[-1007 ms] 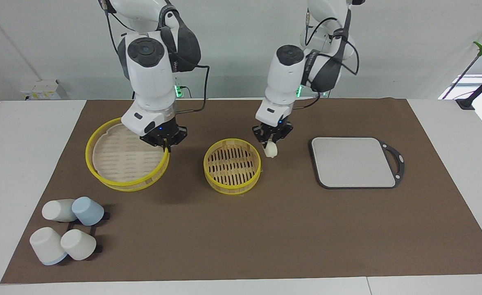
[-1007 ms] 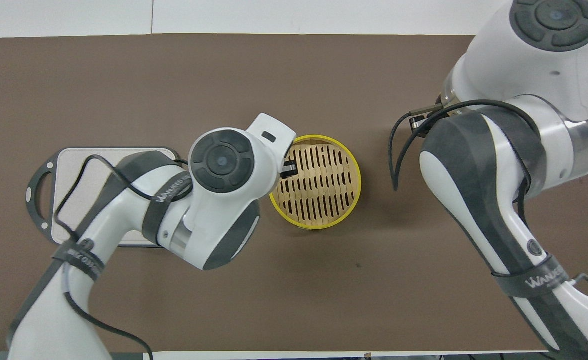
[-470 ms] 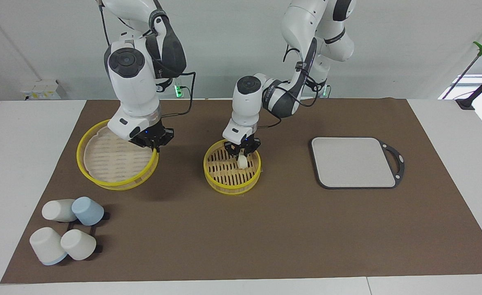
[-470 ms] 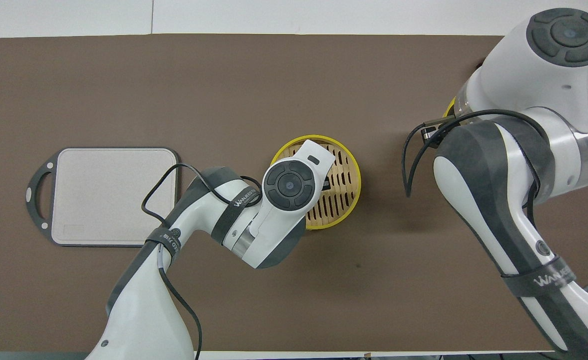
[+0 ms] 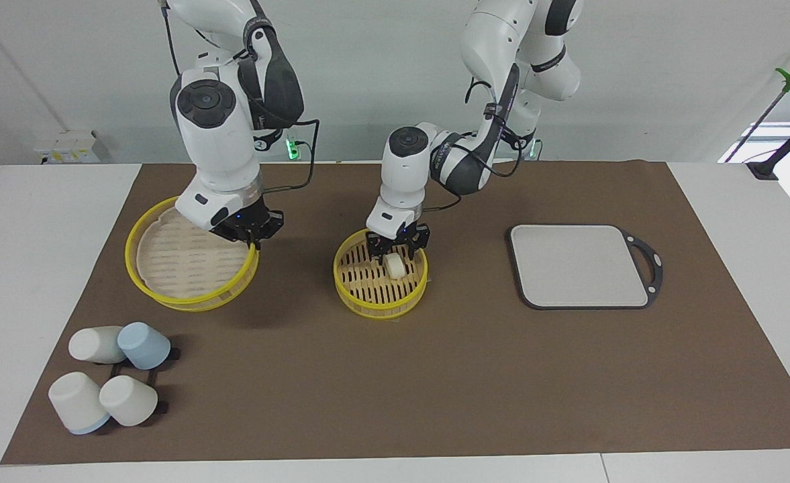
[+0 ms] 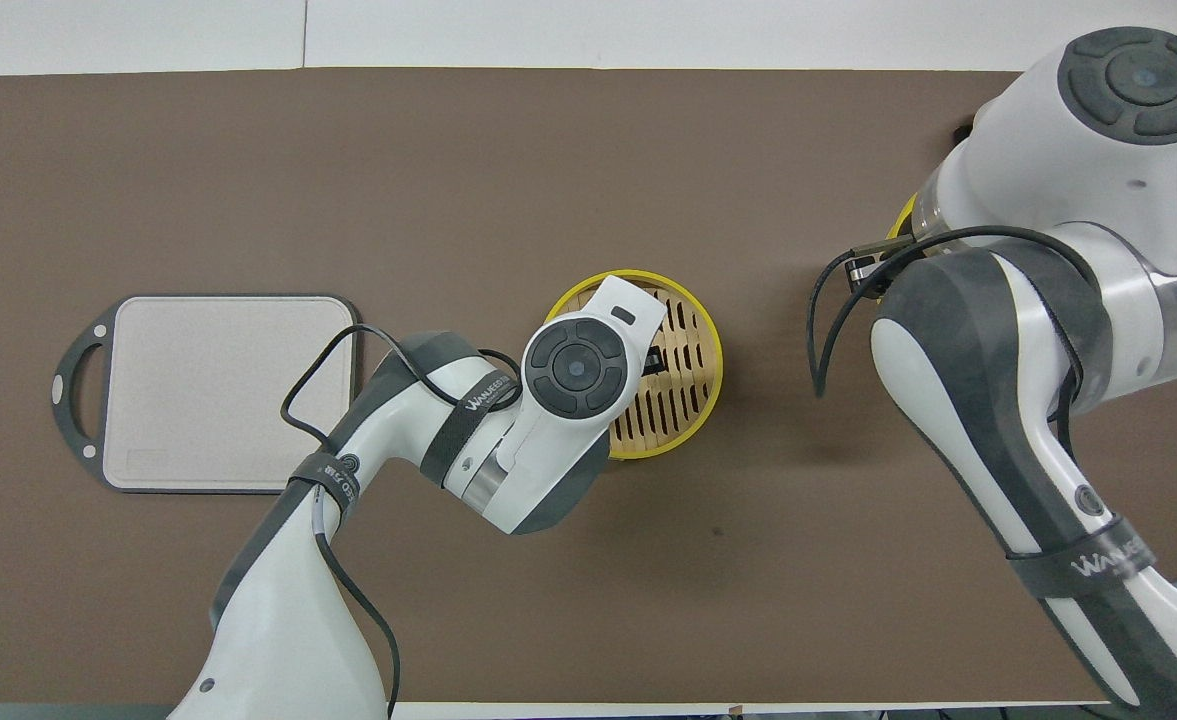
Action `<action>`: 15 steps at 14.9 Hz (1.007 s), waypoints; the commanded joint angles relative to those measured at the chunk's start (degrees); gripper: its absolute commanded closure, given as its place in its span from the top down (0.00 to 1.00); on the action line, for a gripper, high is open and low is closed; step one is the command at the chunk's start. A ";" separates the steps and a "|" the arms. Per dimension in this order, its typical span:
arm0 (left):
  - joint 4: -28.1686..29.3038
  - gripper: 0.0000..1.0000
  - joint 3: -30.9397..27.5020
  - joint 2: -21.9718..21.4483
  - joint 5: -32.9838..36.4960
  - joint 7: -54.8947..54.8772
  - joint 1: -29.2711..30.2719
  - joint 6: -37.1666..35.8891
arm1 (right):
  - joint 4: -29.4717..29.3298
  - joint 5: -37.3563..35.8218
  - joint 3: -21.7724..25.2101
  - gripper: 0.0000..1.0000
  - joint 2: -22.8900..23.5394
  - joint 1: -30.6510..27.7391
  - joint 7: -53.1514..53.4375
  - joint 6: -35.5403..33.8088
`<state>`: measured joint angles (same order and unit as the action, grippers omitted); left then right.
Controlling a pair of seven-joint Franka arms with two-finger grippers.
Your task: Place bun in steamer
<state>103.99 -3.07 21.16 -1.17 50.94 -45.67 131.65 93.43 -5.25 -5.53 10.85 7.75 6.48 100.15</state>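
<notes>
The cream-white bun (image 5: 395, 266) lies on the slatted bottom of the small yellow-rimmed steamer (image 5: 368, 303) at the middle of the mat. My left gripper (image 5: 395, 255) hangs just above it, open, fingers spread to either side of the bun and not holding it. In the overhead view the left wrist covers the bun and part of the steamer (image 6: 696, 400). My right gripper (image 5: 251, 236) is shut on the rim of the larger yellow-rimmed lid (image 5: 186, 265), which sits tilted toward the right arm's end of the table.
A grey rectangular board (image 5: 579, 265) with a dark handle lies toward the left arm's end. Several white and blue cups (image 5: 109, 376) lie on a dark rack at the corner farthest from the robots, at the right arm's end.
The left gripper carried the bun over the steamer, lowered it in and opened; the bun now rests on the slats. The right gripper shifted the lid slightly toward its own end.
</notes>
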 commanded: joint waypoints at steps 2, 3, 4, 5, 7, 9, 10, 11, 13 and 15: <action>0.34 1.00 -1.06 -8.12 0.64 -1.70 4.42 -10.50 | 1.23 4.53 -0.79 0.00 -1.53 1.81 4.04 5.04; 0.25 1.00 -1.15 -10.85 0.64 -5.55 6.98 -14.89 | 0.44 4.72 -0.79 0.00 -1.01 4.18 7.81 5.49; 0.16 1.00 -1.15 -13.31 0.64 -10.20 10.57 -18.94 | -1.48 4.80 -0.79 0.00 0.21 5.51 11.93 5.41; 0.16 1.00 -1.15 -15.43 0.64 -14.16 14.35 -22.20 | -4.72 4.81 -0.88 0.00 2.58 7.44 14.67 5.32; 0.16 1.00 -1.15 -19.04 0.64 -21.38 20.33 -26.78 | -10.26 4.28 -0.53 0.00 7.93 14.46 22.82 5.58; 0.07 1.00 -1.15 -21.50 0.64 -29.11 26.57 -28.90 | -15.54 3.66 -0.53 0.00 12.60 18.60 32.42 6.98; -0.10 1.00 -1.15 -22.38 0.64 -32.80 29.21 -29.95 | -17.82 3.58 -0.36 0.00 15.32 21.32 35.85 7.51; -0.19 1.00 -1.15 -23.17 0.64 -36.32 31.41 -30.92 | -19.24 2.71 -0.18 0.00 17.69 23.87 39.36 9.00; -0.54 1.00 -1.15 -24.23 0.64 -43.87 35.98 -32.33 | -18.47 -0.72 -0.44 0.00 18.51 25.30 41.50 12.34; -1.94 1.00 -1.24 -24.41 0.64 -46.63 38.37 -33.74 | -16.45 -0.99 -0.44 0.00 18.42 25.56 41.59 13.05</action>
<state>102.60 -5.18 -2.26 -0.84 7.09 -9.49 100.06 77.65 -5.19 -6.13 29.15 34.07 47.88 113.32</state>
